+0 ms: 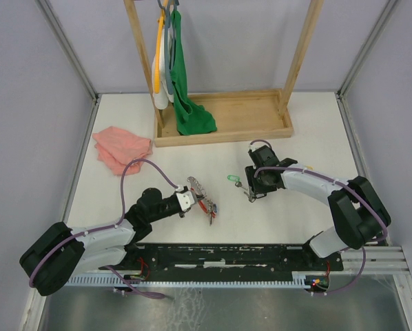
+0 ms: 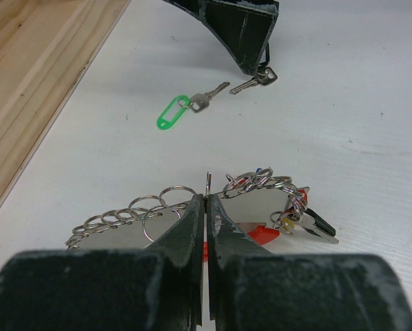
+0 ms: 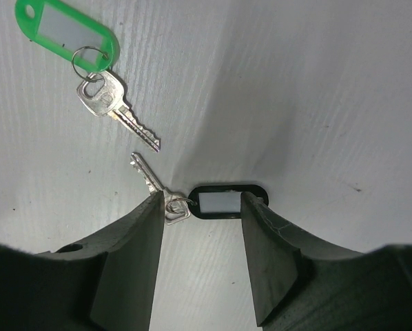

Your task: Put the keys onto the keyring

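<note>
My left gripper is shut on the thin wire of the keyring, which lies left of centre. The loop carries several small rings and a bunch of keys with red, yellow and black tags. A loose key with a green tag lies flat on the table. Just right of it lies a key with a black tag. My right gripper is open and low over that key, one finger at the key's head and the other at the tag's far end.
A pink cloth lies at the back left. A wooden rack with a tray base stands at the back, with a green cloth and hangers on it. Grey walls close in the white table.
</note>
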